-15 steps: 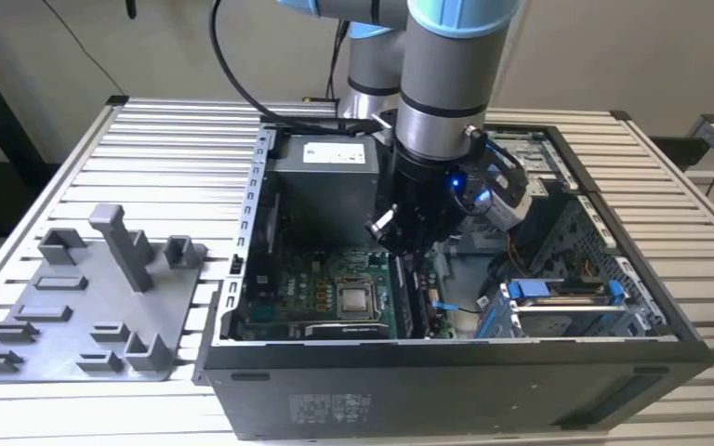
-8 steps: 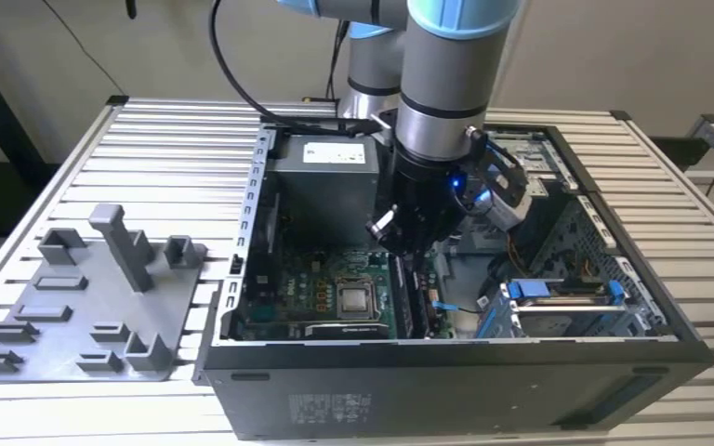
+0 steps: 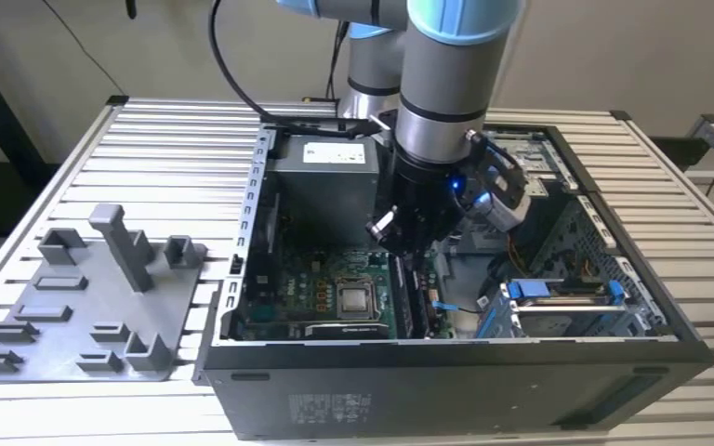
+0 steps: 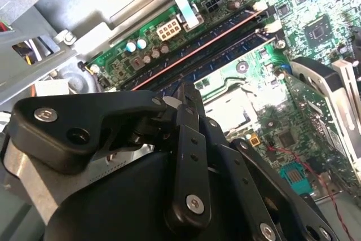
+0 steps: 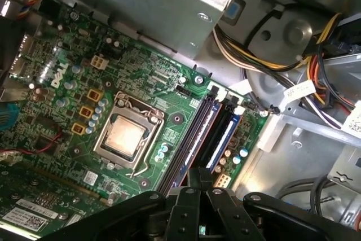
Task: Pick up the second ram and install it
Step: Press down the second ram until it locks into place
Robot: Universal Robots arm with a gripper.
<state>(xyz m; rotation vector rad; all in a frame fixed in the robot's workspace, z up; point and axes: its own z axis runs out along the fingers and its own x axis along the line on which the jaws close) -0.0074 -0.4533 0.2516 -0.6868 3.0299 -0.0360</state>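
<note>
Slatted white metal table (image 3: 171,149) against a plain pale wall, dark chair at the exterior view's left edge. Open black PC case (image 3: 456,381) lies on the table; grey plastic tray (image 3: 85,307) with upright posts sits beside it toward the exterior view's left. Arm reaches down into the case, gripper (image 3: 397,243) low over the green motherboard (image 5: 73,66) by the memory slots. Fingers (image 4: 189,105) together, tips at the slots; cannot tell if they pinch anything. Second ram (image 5: 194,139) appears seated in a slot, just beside the CPU socket (image 5: 125,136), another stick alongside
</note>
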